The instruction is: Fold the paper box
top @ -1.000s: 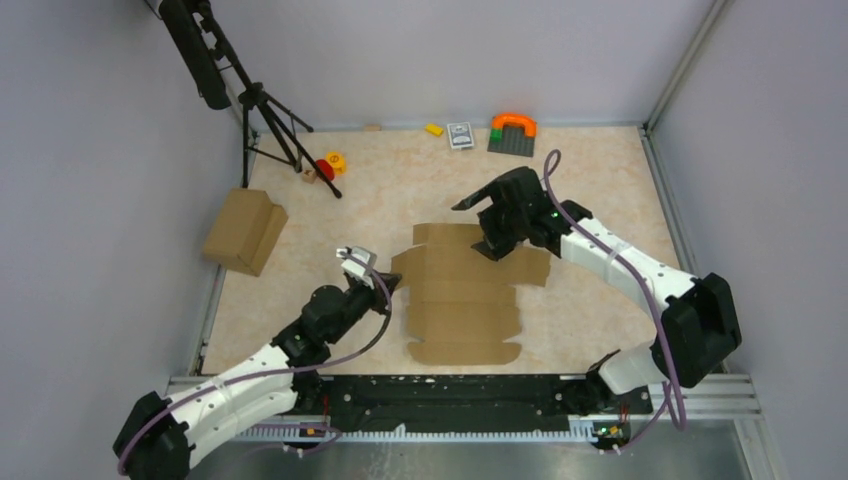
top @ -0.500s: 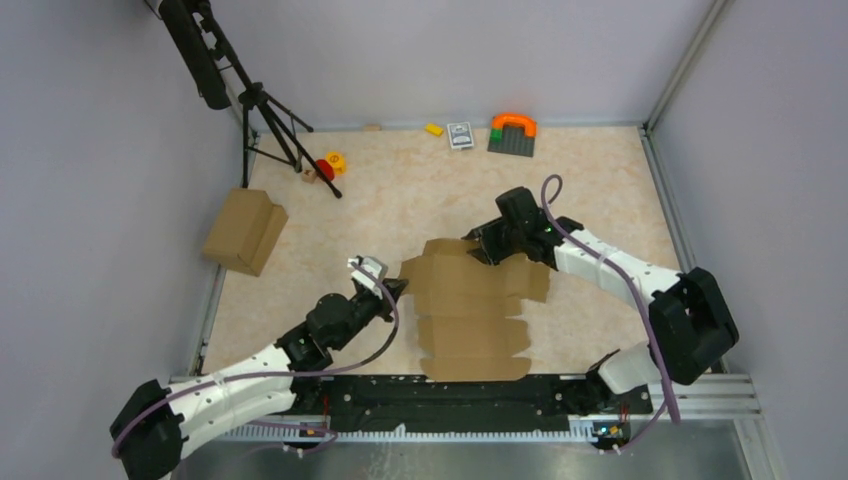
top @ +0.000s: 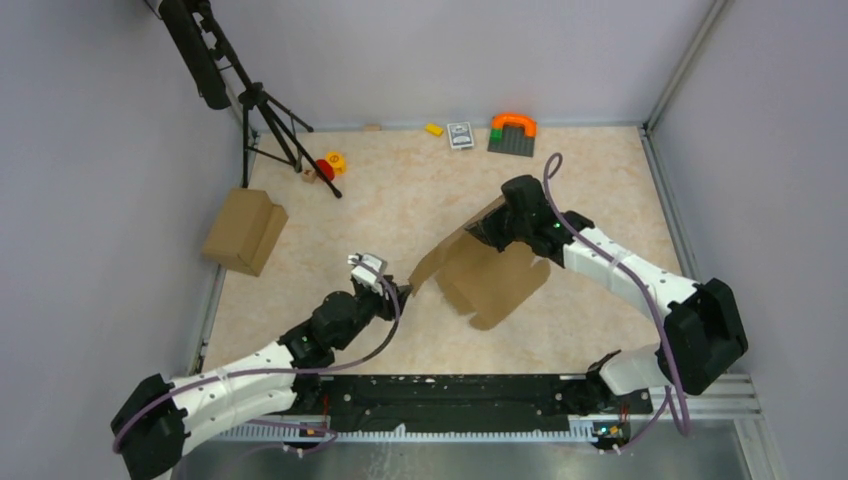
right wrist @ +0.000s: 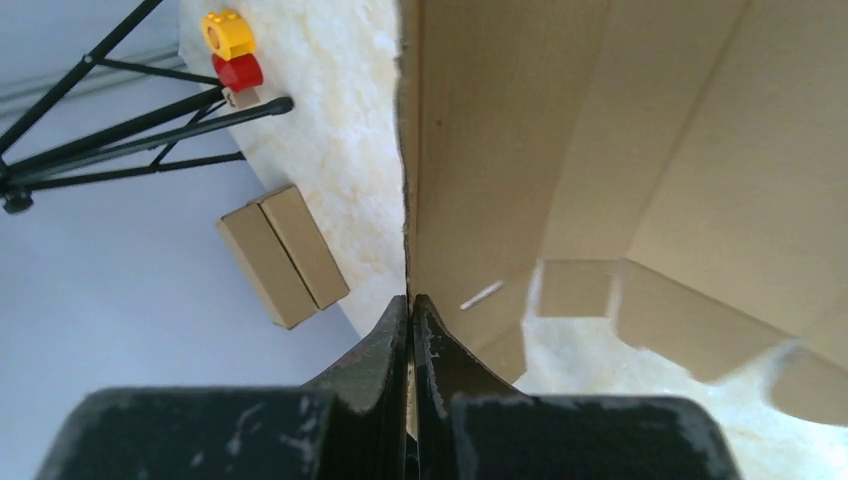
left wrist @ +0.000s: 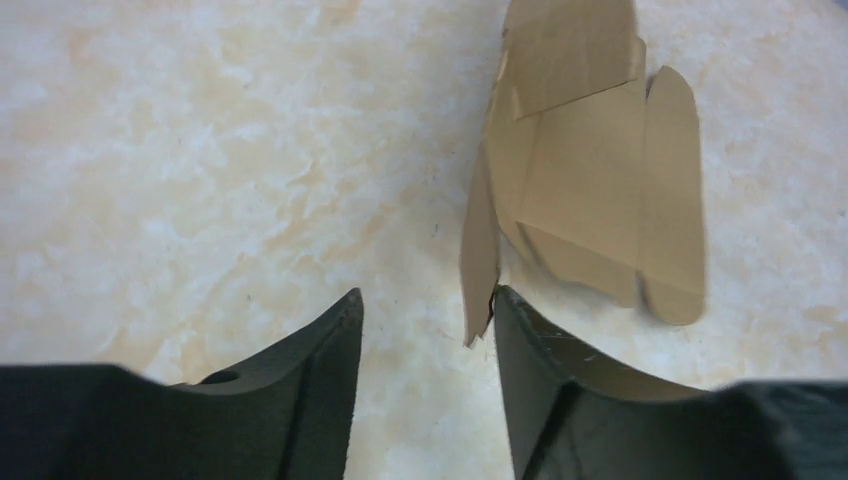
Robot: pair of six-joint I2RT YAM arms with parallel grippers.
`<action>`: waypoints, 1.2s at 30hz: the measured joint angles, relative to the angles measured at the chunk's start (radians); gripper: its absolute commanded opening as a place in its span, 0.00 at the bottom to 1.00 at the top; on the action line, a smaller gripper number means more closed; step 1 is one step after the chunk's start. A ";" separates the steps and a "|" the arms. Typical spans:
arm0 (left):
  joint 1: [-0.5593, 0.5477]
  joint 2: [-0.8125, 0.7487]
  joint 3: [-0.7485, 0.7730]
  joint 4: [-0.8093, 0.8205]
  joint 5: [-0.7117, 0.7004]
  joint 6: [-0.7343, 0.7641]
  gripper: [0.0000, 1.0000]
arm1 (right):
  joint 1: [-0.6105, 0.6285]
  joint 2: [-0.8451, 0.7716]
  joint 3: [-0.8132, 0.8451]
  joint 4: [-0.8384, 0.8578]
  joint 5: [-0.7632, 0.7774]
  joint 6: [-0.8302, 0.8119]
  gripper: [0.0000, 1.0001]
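Observation:
The paper box is a partly folded brown cardboard sheet with many flaps, tilted up off the table at its far edge. My right gripper is shut on that raised edge, and in the right wrist view the jaws pinch the thin cardboard between them. My left gripper stands open at the sheet's lower left corner. In the left wrist view a corner of the sheet rests against the inner side of the right fingertip, and the left gripper holds nothing.
A bulkier brown carton lies at the left edge, also seen in the right wrist view. A black tripod stands at the back left beside small red and yellow toys. A card deck and an orange arch on a dark plate sit along the back wall.
The right gripper came down and shut on the sheet's far edge. The left gripper opened and let go of the sheet's corner.

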 measured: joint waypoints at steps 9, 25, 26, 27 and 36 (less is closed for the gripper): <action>0.000 0.000 0.128 -0.227 -0.042 -0.137 0.93 | 0.000 0.044 0.053 0.023 0.044 -0.304 0.00; 0.000 0.287 0.429 -0.360 0.114 -0.133 0.88 | -0.020 -0.049 -0.211 0.318 -0.130 -0.557 0.01; 0.000 0.306 0.439 -0.361 0.123 -0.128 0.90 | -0.026 -0.053 -0.222 0.334 -0.146 -0.562 0.01; 0.000 0.330 0.451 -0.362 0.131 -0.122 0.91 | -0.031 -0.053 -0.227 0.344 -0.162 -0.567 0.02; 0.000 0.455 0.490 -0.366 0.196 -0.141 0.94 | -0.040 -0.053 -0.233 0.369 -0.254 -0.641 0.07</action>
